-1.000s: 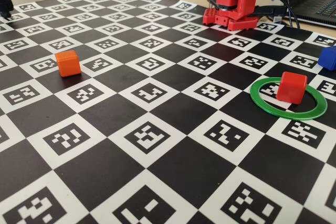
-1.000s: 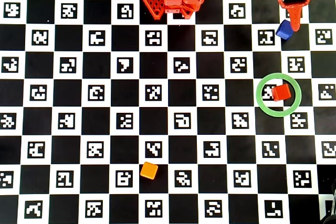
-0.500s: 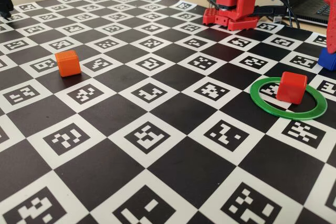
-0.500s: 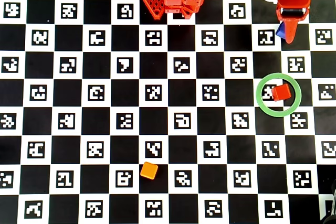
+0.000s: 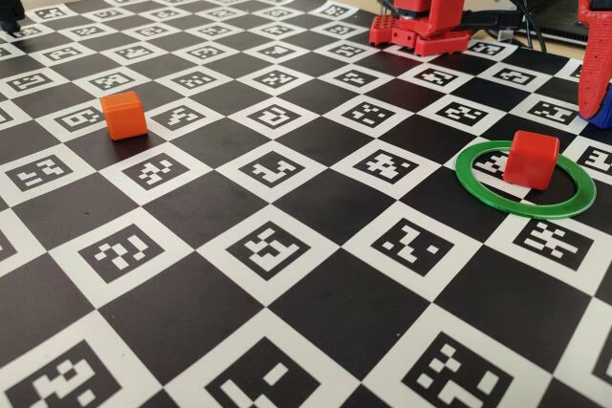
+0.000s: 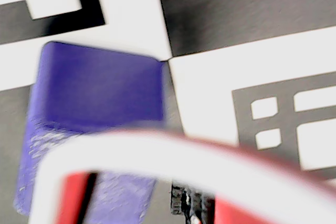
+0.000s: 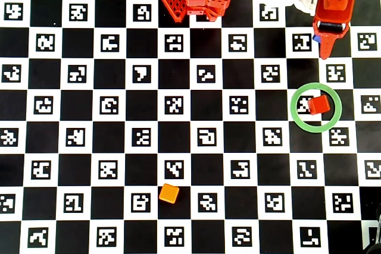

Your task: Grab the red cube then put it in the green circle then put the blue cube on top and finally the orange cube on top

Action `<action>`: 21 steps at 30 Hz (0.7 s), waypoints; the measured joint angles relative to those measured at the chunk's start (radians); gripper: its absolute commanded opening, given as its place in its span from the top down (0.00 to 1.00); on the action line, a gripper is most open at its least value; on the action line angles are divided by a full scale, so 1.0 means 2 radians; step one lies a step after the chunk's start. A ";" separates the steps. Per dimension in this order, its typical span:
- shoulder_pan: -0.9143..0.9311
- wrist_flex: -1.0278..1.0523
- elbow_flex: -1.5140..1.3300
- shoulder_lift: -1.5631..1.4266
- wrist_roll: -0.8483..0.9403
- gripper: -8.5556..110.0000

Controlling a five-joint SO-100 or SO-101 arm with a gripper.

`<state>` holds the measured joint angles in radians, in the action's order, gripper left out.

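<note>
With the red cube (image 7: 319, 104) already sitting inside the green circle (image 7: 297, 118), the gripper (image 7: 327, 50) is descending over the blue cube (image 6: 94, 93), far right; jaw state indiscernible.

The blue cube (image 6: 97, 90) sits on the checkered board (image 6: 220, 14) (blurred), partly behind the end effector (image 6: 157, 153).

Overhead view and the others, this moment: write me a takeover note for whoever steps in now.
Gripper: down over the blue cube near the board's top right in the overhead view; whether it grips cannot be told.
Red cube: inside the green circle, done.
Blue cube: mostly hidden by the arm in the overhead view, on the board in the wrist view.
Orange cube: alone on the board, lower middle, untouched.
Left: stack blue on red, then orange on top.
</note>
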<state>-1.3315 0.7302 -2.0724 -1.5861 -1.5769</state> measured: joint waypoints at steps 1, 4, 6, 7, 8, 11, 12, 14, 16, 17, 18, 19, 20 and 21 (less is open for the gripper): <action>0.000 0.000 0.000 0.000 0.000 0.61; 0.002 0.000 0.000 0.000 0.000 0.62; 0.002 0.000 0.000 0.000 0.000 0.63; 0.002 0.000 0.000 0.000 0.000 0.63; 0.002 0.000 0.000 0.000 0.000 0.64; 0.002 0.000 0.000 0.000 0.000 0.66; 0.002 0.000 0.000 0.000 0.000 0.67; 0.002 0.000 0.000 0.000 0.000 0.69; 0.008 0.000 0.000 0.000 0.000 0.70; 0.012 0.000 0.000 0.000 0.000 0.70; 0.014 0.000 0.000 0.000 0.000 0.70; 0.015 0.000 0.000 0.000 0.000 0.71; 0.015 0.000 0.000 0.000 0.000 0.72; 0.013 0.000 0.000 0.000 0.000 0.72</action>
<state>-1.3054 0.7302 -2.0724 -1.5861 -1.5769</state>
